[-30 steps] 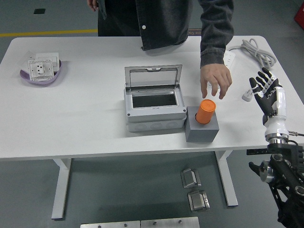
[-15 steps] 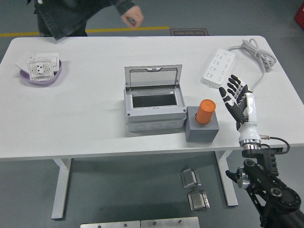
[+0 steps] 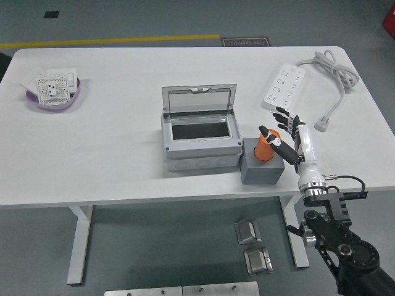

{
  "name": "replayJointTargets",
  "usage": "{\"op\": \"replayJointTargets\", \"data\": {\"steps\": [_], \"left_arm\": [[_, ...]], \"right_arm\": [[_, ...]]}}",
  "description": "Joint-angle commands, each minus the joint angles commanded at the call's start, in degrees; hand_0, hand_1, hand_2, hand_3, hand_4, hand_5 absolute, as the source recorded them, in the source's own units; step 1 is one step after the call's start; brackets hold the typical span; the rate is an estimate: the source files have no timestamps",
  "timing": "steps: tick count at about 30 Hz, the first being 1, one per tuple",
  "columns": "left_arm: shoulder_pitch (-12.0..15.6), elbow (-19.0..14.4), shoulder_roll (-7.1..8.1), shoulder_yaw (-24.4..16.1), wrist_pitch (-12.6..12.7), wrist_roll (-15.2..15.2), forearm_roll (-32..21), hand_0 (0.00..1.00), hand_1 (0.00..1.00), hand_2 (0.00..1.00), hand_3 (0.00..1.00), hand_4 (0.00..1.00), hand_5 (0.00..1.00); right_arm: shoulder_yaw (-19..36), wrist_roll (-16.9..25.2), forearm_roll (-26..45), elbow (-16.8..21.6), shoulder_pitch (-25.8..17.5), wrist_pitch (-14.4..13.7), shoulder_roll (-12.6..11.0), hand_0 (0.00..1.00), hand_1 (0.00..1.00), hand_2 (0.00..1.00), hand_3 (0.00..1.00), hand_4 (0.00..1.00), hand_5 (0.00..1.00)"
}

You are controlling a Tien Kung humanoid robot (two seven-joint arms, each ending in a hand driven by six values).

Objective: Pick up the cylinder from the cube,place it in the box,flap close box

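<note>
An orange cylinder (image 3: pixel 265 148) stands upright on a grey cube (image 3: pixel 261 169) near the table's front edge. Just left of the cube sits a grey box (image 3: pixel 200 143) with its clear-windowed lid (image 3: pixel 199 98) raised upright at the back. My right hand (image 3: pixel 281 131) has come in from the lower right and is right beside the cylinder on its right. The fingers (image 3: pixel 285 118) are spread behind and to the right of it, and the thumb crosses the cylinder's top. The hand is open and is not clasping the cylinder. My left arm is out of view.
A white power strip (image 3: pixel 283 85) with its grey cable (image 3: pixel 334 65) lies at the back right, close behind my hand. A purple bowl (image 3: pixel 54 98) holding a white socket plate sits at the far left. Metal blocks (image 3: pixel 252 244) lie on the floor under the table.
The person withdrew their hand from the cylinder and left the view. My right hand swung left from the table's right edge to the cylinder's side.
</note>
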Motion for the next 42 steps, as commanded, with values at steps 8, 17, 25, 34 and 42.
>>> {"op": "replayJointTargets", "data": {"steps": [8, 17, 25, 34, 42], "left_arm": [[-0.1, 0.0, -0.30, 0.5, -0.1, 0.2, -0.3, 0.631, 0.581, 0.551, 0.591, 0.489, 0.043], [-0.1, 0.0, -0.55, 0.4, -0.1, 0.2, -0.1, 0.630, 0.582, 0.552, 0.591, 0.489, 0.043], [-0.2, 0.0, -0.64, 1.0, -0.1, 0.3, -0.7, 0.628, 0.581, 0.552, 0.591, 0.489, 0.043], [-0.2, 0.0, -0.74, 1.1, -0.1, 0.3, -0.6, 0.627, 0.582, 0.552, 0.590, 0.488, 0.040], [-0.2, 0.0, -0.76, 1.0, -0.1, 0.3, -0.5, 0.626, 0.581, 0.552, 0.591, 0.488, 0.038]], "right_arm": [[-2.5, -0.2, -0.4, 0.1, 0.2, 0.0, 0.2, 0.745, 0.744, 0.732, 0.765, 0.985, 0.412], [-2.9, 0.1, 0.2, -0.1, 0.2, 0.1, 0.1, 0.685, 0.731, 0.720, 0.763, 0.994, 0.431], [-4.3, 0.3, 1.4, -0.5, -0.5, 0.0, 0.0, 0.654, 0.722, 0.725, 0.758, 0.974, 0.394], [-4.7, 0.3, 1.8, -0.7, -0.5, -0.4, -0.1, 0.601, 0.710, 0.716, 0.753, 0.774, 0.152], [-5.0, 0.4, 2.2, -0.7, -0.4, -0.7, -0.2, 0.605, 0.686, 0.705, 0.725, 0.522, 0.002]]}}
